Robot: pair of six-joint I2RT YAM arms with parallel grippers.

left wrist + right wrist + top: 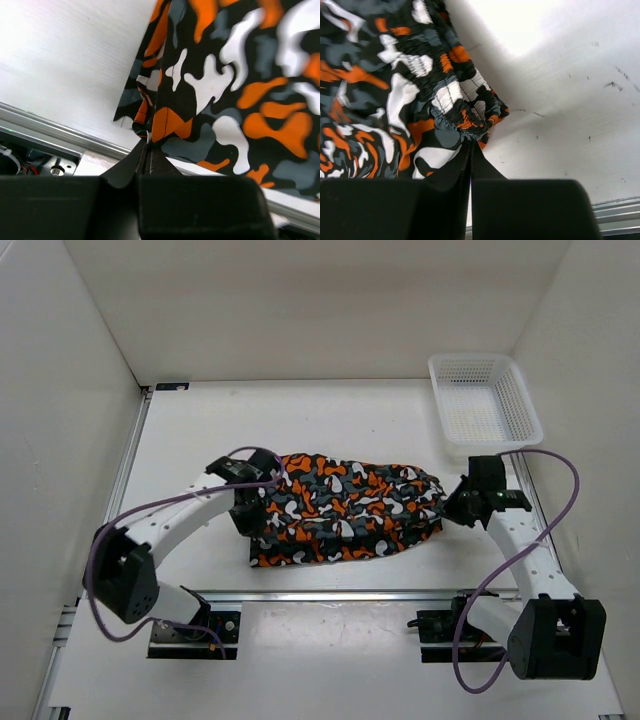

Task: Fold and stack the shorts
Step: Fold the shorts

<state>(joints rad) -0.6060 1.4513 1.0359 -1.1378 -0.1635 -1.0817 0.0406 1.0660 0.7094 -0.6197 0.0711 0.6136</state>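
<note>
The camouflage shorts (345, 508), blotched orange, black, grey and white, stretch across the middle of the table between both arms. My left gripper (262, 480) is shut on the cloth's left edge; in the left wrist view the fabric (220, 85) hangs from the pinched fingertips (147, 144), lifted off the table. My right gripper (452, 502) is shut on the gathered elastic waistband (465, 120) at the right end, its closed jaws meeting at the cloth (471, 145). The lower layer of the shorts lies flat near the front rail.
A white plastic mesh basket (485, 400) stands at the back right corner. An aluminium rail (330, 595) runs along the table's near edge, just below the shorts. White walls enclose the table on three sides.
</note>
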